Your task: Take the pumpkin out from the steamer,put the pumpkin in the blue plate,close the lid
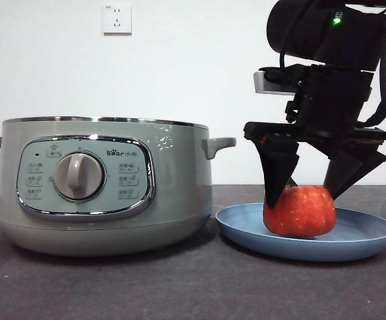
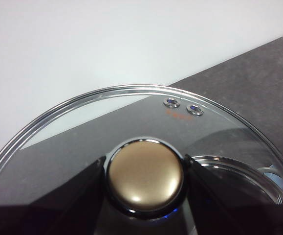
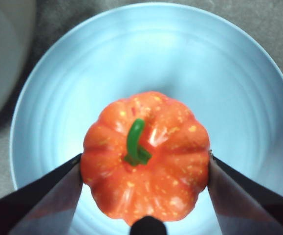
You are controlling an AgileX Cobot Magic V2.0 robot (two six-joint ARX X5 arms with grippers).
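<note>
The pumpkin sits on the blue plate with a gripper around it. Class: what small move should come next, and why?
Probably open the right gripper and lift clear. The pumpkin already rests in the blue plate, with the jaws at its two sides, so it only needs letting go. The left gripper holds the lid by its knob, ready for the open steamer.

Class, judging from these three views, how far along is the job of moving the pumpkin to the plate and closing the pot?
Done: the pumpkin is out of the steamer and sits on the blue plate. In hand: the right gripper brackets it, jaws at its sides; the left gripper holds the lid by its knob. Left: release the pumpkin, then lid the open steamer.
</note>
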